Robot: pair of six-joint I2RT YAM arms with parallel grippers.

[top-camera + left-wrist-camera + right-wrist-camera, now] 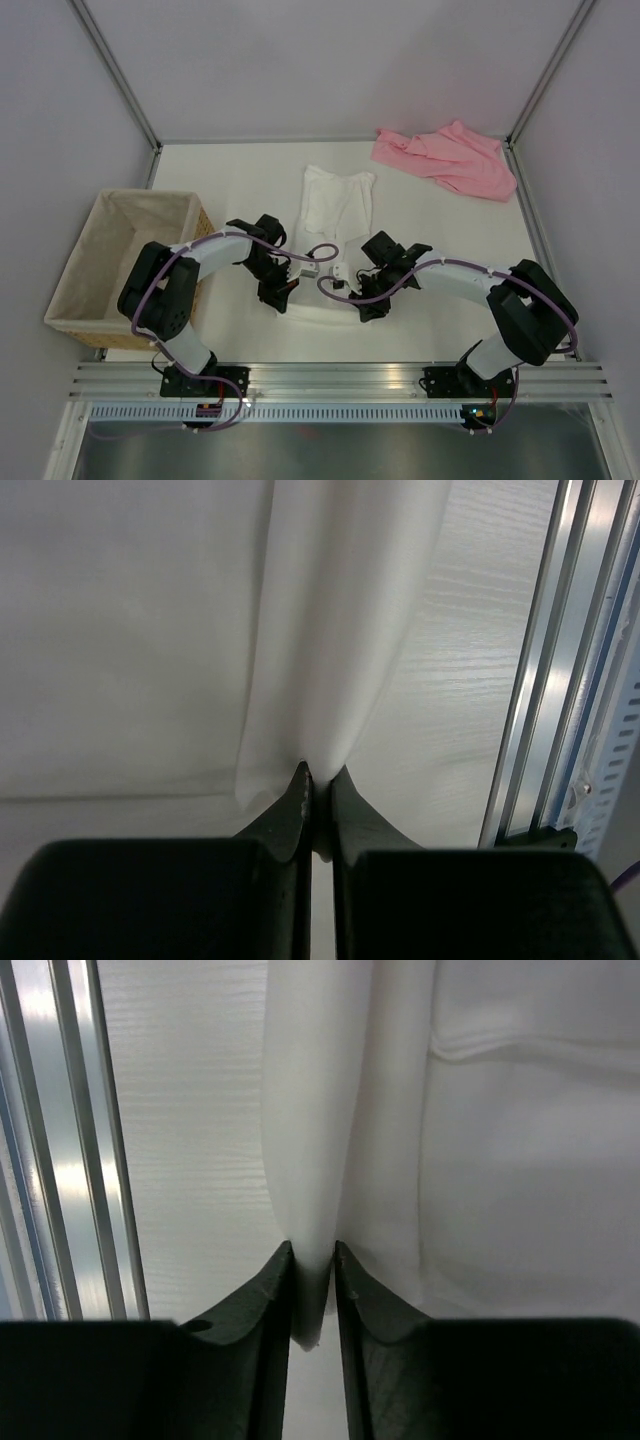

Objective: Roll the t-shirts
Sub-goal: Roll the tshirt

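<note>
Nearest, the left tool (318, 780) is clamped on the near hem of the white t-shirt (338, 200). The right tool (312, 1250) straddles that hem slightly apart, grip unclear. The shirt runs lengthwise away from both tools. The pink t-shirt (450, 160) lies far right.

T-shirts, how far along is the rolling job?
Nothing is rolled yet. The white cloth t-shirt lies unrolled, its near edge pinched by the left gripper and sitting between the fingers of the right gripper. The crumpled pink cloth t-shirt at the far right is untouched; both remain to roll.
</note>
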